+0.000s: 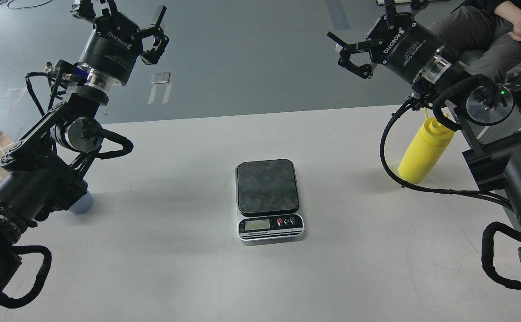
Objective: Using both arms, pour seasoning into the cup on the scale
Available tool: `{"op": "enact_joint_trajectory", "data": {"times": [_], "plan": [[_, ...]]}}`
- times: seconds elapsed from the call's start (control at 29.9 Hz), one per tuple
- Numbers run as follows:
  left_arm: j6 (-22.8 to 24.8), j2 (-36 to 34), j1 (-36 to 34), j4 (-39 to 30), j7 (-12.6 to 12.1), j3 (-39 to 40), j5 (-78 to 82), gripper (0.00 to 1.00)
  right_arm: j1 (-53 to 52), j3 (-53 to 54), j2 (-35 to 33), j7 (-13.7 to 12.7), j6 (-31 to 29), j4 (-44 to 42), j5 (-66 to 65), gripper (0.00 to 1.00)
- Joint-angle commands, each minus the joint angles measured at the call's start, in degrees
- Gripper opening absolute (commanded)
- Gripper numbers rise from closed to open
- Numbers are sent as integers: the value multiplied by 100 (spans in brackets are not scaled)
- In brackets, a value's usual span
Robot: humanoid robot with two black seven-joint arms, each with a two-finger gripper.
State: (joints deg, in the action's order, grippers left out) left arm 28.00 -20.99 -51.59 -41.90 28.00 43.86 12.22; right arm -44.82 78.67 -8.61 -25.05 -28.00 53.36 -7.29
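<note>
Both arms raised and empty; nothing is on the scale yet.

Nearest you, the scale (269, 200) sits at the middle of the table (175, 268), display toward you, its dark platform bare. At the left edge the cup (81, 203) is mostly hidden behind your left arm, so you cannot see what is in it. At the right edge the bottle (423, 150) stands nearly upright, long axis vertical, its top hidden behind your right arm's cable. Farther off, the left gripper (151, 33) hangs high beyond the far-left corner, fingers spread and holding nothing; the cup lies below and back toward you from it. The right gripper (347, 51) hovers beyond the far-right corner, fingers parted and empty; the bottle lies below it, toward the right edge. Each arm is nearer its own item.
</note>
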Motion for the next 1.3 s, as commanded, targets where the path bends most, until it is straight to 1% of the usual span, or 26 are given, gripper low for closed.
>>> {"op": "enact_joint_trajectory", "data": {"times": [0.0,0.77,0.94,1.07,1.14,1.2,1.27], "plan": [[0,-2,-9,-2,0,0,0,98,0,-1,0,0,0,-1,0,100],[0,-54,-17,15,0,-78,113,98,0,26,9,0,0,-1,0,100],[0,-274,-26,6,0,-114,1185,98,0,43,17,0,0,-1,0,100],[0,-563,-44,-2,0,-114,2554,98,0,43,17,0,0,-1,0,100],[0,-660,-44,-46,0,-114,2881,98,0,43,17,0,0,-1,0,100],[0,-845,-35,-274,0,-123,3277,98,0,43,17,0,0,-1,0,100],[0,-1213,9,-791,0,-166,3873,98,0,43,26,0,0,-1,0,100]]}}
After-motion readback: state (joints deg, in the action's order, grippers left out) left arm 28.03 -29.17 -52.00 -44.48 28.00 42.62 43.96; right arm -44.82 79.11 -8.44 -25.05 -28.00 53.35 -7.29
